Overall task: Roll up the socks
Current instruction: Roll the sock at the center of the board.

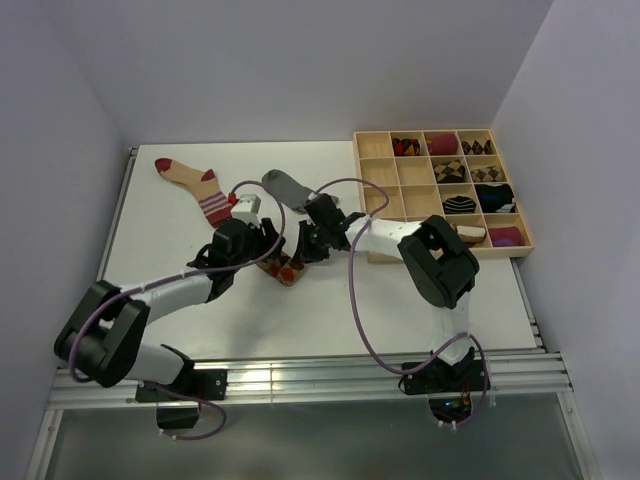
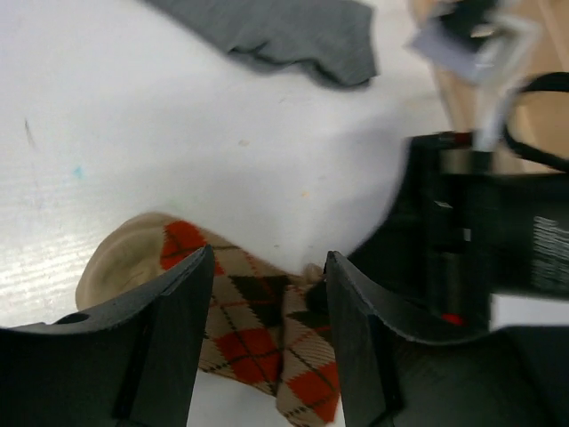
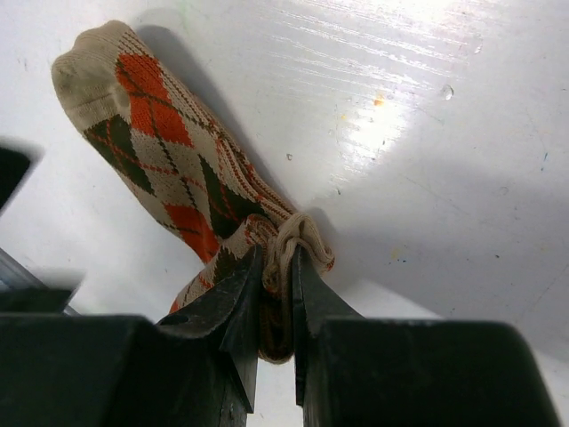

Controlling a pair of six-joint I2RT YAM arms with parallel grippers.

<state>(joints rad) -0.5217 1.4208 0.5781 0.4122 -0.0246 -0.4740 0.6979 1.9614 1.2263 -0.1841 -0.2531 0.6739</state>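
Entry, single moment. The argyle sock [image 3: 169, 160] lies on the white table [image 1: 170, 250], just left of centre in the top view, between the two wrists. In the right wrist view one rounded beige end sits at the upper left of the frame. The other end is bunched into a tight fold at lower centre.

The right gripper [image 3: 276, 280] is clamped on that fold, both fingers pinching fabric with almost no gap between them. The left gripper [image 2: 267, 285] has its fingers spread wide. The argyle sock shows through the gap at the bottom of the left wrist view (we cannot tell whether the fingers touch the fabric).

The grey sock [image 1: 288, 185] lies flat at upper centre of the top view, above the right gripper and apart from the argyle sock. The beige sock [image 1: 192, 182] lies stretched out at upper left, its striped cuff toward the left wrist.

The wooden tray [image 1: 357, 185] occupies the upper right, with rolled bundles [image 1: 445, 145] in several compartments.
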